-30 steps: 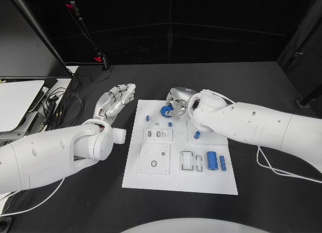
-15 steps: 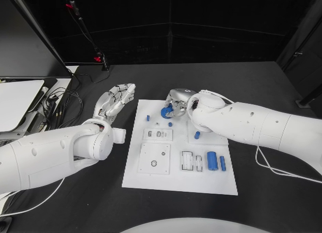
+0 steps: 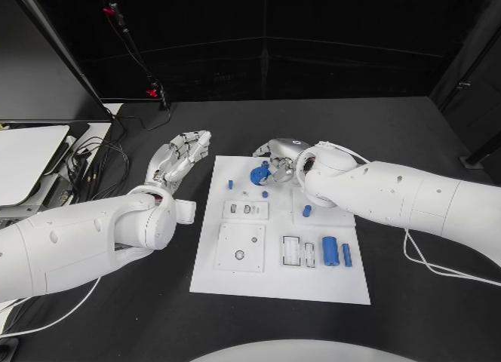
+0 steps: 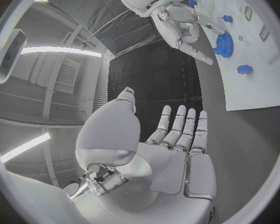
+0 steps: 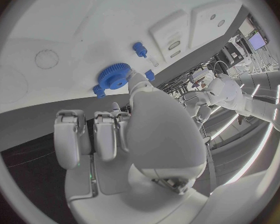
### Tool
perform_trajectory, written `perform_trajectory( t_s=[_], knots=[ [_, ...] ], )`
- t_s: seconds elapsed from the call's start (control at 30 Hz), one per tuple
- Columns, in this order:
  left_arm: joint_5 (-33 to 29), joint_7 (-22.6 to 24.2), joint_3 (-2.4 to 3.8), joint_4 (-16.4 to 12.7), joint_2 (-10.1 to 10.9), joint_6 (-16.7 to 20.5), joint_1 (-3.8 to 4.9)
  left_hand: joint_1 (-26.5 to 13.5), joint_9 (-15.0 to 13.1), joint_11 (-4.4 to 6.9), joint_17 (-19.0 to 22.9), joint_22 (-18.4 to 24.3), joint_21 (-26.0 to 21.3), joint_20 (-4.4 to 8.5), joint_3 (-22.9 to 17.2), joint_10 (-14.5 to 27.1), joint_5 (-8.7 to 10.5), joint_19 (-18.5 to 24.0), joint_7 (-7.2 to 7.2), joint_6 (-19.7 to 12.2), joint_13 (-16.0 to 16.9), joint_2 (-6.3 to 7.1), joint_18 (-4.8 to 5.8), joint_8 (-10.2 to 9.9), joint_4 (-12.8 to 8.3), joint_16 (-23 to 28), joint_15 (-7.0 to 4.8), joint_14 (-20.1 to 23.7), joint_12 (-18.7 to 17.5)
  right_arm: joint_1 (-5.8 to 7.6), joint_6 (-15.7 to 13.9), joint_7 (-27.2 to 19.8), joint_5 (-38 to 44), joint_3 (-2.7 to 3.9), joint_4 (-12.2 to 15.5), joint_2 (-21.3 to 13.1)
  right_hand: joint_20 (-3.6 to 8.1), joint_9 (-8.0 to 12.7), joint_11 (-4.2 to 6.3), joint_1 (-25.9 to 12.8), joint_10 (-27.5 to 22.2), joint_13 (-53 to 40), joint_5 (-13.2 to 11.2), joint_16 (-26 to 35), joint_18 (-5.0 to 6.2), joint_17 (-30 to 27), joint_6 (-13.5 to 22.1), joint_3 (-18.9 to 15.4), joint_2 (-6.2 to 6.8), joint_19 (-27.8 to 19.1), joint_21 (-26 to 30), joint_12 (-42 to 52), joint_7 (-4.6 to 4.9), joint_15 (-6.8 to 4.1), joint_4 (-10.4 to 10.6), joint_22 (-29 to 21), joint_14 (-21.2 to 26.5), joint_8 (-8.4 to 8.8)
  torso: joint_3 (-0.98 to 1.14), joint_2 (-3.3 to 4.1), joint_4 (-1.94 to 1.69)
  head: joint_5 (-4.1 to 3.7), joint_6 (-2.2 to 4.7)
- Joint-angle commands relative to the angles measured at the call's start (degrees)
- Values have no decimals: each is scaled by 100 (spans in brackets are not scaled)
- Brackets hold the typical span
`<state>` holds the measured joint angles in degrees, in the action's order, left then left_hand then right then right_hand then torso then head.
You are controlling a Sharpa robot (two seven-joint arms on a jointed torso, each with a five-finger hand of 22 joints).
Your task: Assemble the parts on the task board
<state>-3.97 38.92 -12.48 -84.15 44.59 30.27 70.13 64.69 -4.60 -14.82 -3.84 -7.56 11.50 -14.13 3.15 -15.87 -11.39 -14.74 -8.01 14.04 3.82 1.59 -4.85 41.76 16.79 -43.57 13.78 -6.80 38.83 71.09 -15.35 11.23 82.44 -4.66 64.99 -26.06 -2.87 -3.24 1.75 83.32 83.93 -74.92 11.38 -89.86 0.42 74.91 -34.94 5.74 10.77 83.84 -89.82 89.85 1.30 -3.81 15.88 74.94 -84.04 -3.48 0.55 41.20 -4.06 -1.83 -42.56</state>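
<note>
Head view: white task board (image 3: 275, 283) lies mid-counter (image 3: 425, 317), w/ right hand (image 3: 275, 160) over the board's far edge, only the thumb tip at the rim of a blue gear (image 3: 257, 174) that sits on the board's far end; the hand isn't gripping the gear. Left hand (image 3: 181, 154) hangs just off the board's far-left corner, fingers straight and apart, holding nothing. On the board: a small blue peg (image 3: 230, 182) left of the gear, another blue peg (image 3: 307, 210) nearer the board's middle-right, a large blue cylinder (image 3: 330, 250) and a thin blue pin (image 3: 346, 254) side by side at the board's right side, white socket blocks (image 3: 241, 246) left of them. Left wrist view: left hand (image 4: 177, 149) palm open, fingers extended together over bare counter beside the board's edge; across the board the right hand (image 4: 187, 27) hovers w/ fingertips pointing down next to the blue gear (image 4: 223, 44), a slight gap seeming to show between them; one blue peg (image 4: 244, 69) lies apart on the board nearer the left hand. Right wrist view: right hand (image 5: 134, 134) over the board's far end, thumb tip reaching the rim of the blue gear (image 5: 114, 75), other fingers bent short of it; gear lies flat on the board, a blue peg (image 5: 139, 48) just beyond it toward the socket blocks (image 5: 171, 32).
</note>
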Motion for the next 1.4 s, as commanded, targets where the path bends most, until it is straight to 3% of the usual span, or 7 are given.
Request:
perform_trajectory(
  t_s=[0.03,0.27,0.37,0.53,0.8,0.97,1.4],
  knots=[
    [18,1836,4,4,-9,-57,9,-8,9,-22,8,-8,23,-12,-41,0,-38,13,-903,0,-7,-66,59,23,8,-34,27,2,24,11,-827,-775,-749,3,167,-142,49,1,49,-5,607,-1508,-28,-14,-42,1509,37,-73,60,616,-18,15,8,-61,77,1506,-596,26,1,2,4,5,-2],
    [18,1835,-3,29,-14,-59,8,-8,9,-22,8,-8,23,-12,-41,0,-38,13,-903,0,-7,-66,59,23,8,-34,27,2,24,21,-1823,-1915,-2285,6,963,-933,38,-138,-74,-189,607,-1508,51,-14,-42,1509,-1065,-191,-132,616,-18,15,216,-11,88,1506,-596,-252,-8,-14,7,-51,6],
    [18,1839,-8,42,-19,-59,8,-8,9,-22,8,-8,23,-12,-41,0,-38,13,-903,0,-7,-66,59,23,8,-34,27,2,24,42,-1968,-2191,-2754,7,1355,-1394,-38,-191,-230,-314,607,-1508,-6,-14,-42,1509,-1455,-226,-265,616,-18,15,361,100,82,1506,-596,-409,-5,-11,9,-105,13],
    [18,1851,-28,72,-37,-66,7,-2,12,-24,8,-9,26,-15,-41,-2,-45,14,-903,1,-7,-76,59,25,6,-37,29,1,26,63,-1909,-2355,-3043,4,1697,-2055,-128,-199,-326,-295,607,-1508,-206,-14,-42,1509,-1682,-269,-336,616,-18,15,400,191,69,1506,-596,-456,-18,-29,37,-249,20],
    [18,1858,-50,146,-90,-92,-16,0,13,-24,8,-8,25,-15,-42,-2,-48,17,-903,1,-7,-79,59,26,6,-38,30,1,27,64,-1726,-2212,-2612,-7,1760,-2722,-182,-178,-361,-193,607,-1508,-364,-14,-42,1509,-1752,-330,-308,616,-18,15,423,232,72,1506,-596,-429,-17,-74,125,-427,14],
    [18,1865,-64,184,-105,-91,-34,6,17,-25,8,-9,27,-18,-43,-2,-59,20,-903,0,-7,-93,59,27,5,-40,31,2,29,26,-1561,-1886,-2261,-12,1714,-2917,-197,-152,-340,-117,607,-1508,-476,-14,-42,1509,-1730,-333,-294,616,-18,15,404,227,75,1506,-596,-378,-15,-77,122,-580,8],
    [18,1876,-76,198,-82,-89,-60,12,20,-26,9,-9,28,-19,-44,-2,-69,22,-903,-2,-7,-101,58,28,4,-41,32,4,30,-222,-1165,-1367,-1811,-14,1361,-2884,-197,-120,-305,8,607,-1508,-545,-14,-42,1509,-1685,-294,-273,616,-18,15,377,208,71,1506,-596,-311,-17,-63,92,-649,-15]
  ],
)
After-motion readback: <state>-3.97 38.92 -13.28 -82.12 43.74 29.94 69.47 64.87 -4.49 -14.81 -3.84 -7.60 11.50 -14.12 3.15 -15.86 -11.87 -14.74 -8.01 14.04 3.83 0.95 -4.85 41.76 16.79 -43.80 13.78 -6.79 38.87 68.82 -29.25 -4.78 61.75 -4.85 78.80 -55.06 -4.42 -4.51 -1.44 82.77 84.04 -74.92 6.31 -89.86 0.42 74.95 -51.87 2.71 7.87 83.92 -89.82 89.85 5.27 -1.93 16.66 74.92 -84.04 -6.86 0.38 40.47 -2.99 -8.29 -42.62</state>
